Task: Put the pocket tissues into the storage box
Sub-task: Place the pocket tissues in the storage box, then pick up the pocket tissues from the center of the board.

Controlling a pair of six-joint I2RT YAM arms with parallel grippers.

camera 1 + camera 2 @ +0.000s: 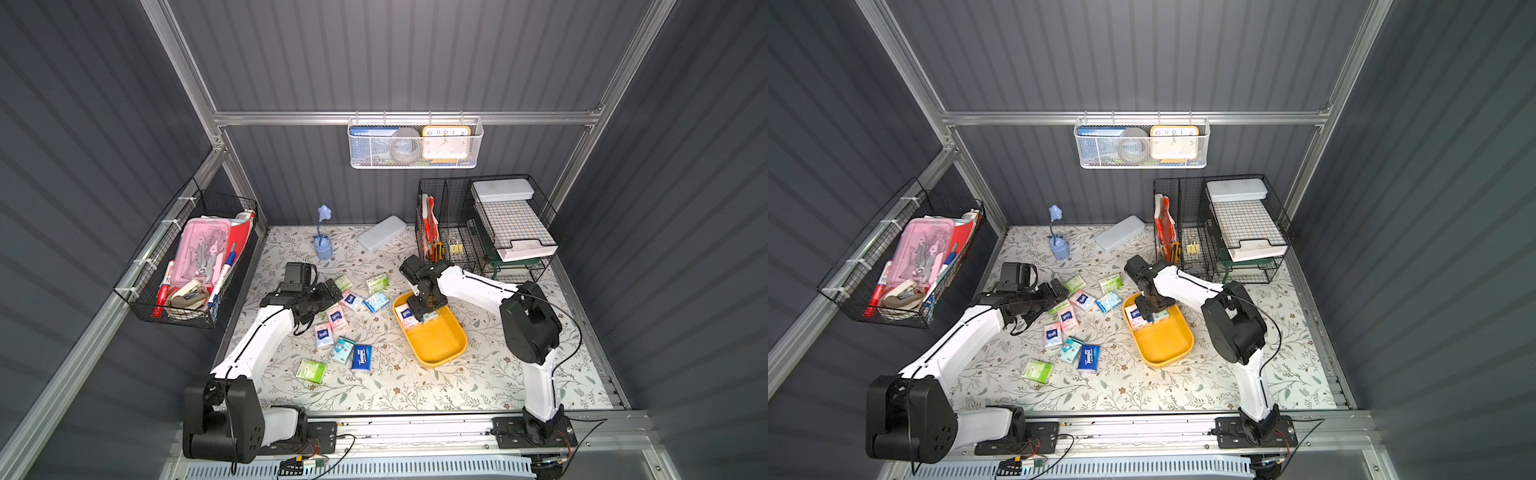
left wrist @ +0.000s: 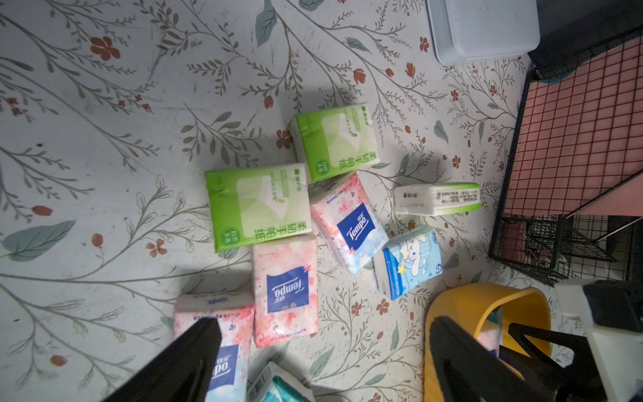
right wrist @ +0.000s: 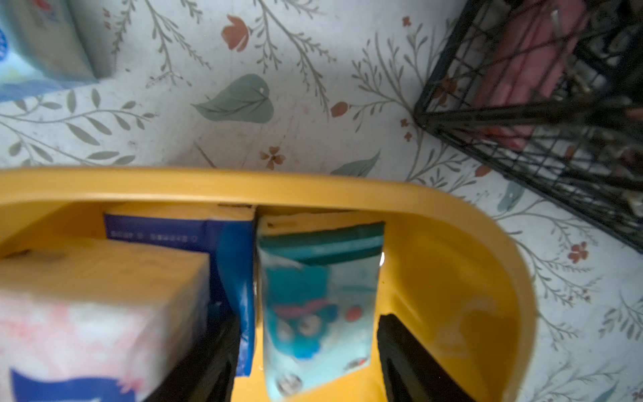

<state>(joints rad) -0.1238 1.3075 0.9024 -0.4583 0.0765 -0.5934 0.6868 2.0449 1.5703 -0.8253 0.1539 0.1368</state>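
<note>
Hard to read in both top views: far end of shallow yellow plastic storage box (image 1: pixel 436 361), covered by right gripper (image 1: pixel 420 312) dipping inside. Only slivers there of pink plastic-wrapped packet (image 1: pixel 404 316) and teal plastic-wrapped packet (image 1: pixel 432 318). Clearer from right wrist cam, though blurred: teal packet on edge betw. parted jaws, dark blue packet in box (image 3: pixel 181 229) against far wall, pink one cut off at frame edge. Released, by the look of slim gaps either side; can't confirm pad contact thru blur. Near half of box bare, rim apart from black wire organiser (image 1: pixel 478 232).

Mostly hidden under left arm in top views: light green packet (image 1: pixel 321 317). Left gripper (image 2: pixel 323 365) spread wide, gripping nothing, over loose pocket tissues (image 1: pixel 336 316) clustered mid-table on floral cloth (image 1: pixel 415 390). Finger bases cut off by frame. Approx. ten packets out, several touching; dark blue Tempo packet (image 1: pixel 361 357) and green flat packet (image 1: pixel 311 370) nearest front edge. Open cloth in front and to right of box. Long grey-white case (image 1: pixel 381 232) well apart at back.
</note>
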